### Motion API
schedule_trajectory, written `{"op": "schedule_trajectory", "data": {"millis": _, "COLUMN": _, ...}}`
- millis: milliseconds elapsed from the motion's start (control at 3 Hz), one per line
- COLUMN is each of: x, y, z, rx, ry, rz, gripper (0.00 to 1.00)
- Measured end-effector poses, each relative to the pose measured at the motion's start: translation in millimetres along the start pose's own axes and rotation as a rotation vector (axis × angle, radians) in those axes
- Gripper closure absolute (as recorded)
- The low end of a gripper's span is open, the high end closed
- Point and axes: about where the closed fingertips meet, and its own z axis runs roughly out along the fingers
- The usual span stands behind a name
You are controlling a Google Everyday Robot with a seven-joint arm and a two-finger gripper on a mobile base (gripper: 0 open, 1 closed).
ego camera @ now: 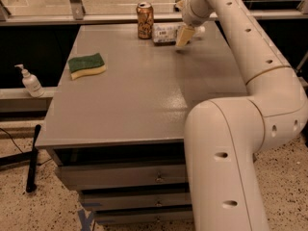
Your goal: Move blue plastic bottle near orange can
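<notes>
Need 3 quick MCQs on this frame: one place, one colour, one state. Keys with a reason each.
1. Where does the blue plastic bottle lie?
A. on the floor
B. beside the orange can, at the table's far edge
C. in a drawer

2. The sponge's top face is:
A. red
B. green
C. white

3. The orange can is:
A. upright
B. tipped over
C. crushed flat

Key:
1B, the bottle lies just right of the can, with the gripper right at it.
2B, a green layer sits over a yellow one.
3A, its silver top faces up.
</notes>
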Motion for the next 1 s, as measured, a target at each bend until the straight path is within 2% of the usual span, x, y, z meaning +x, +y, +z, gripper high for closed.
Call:
{"op": "schedule_trajectory", "data": {"millis": 667, "x": 4, "y": 1, "z": -7, "rx": -0.001, "ry": -0.028, "rz": 0.026, "gripper": 0.00}}
{"op": "schedule_trajectory", "data": {"millis": 1000, "x": 13, "y": 3, "z": -45, "rx": 0.021, "ry": -0.139, "rz": 0.116, "gripper": 0.00}}
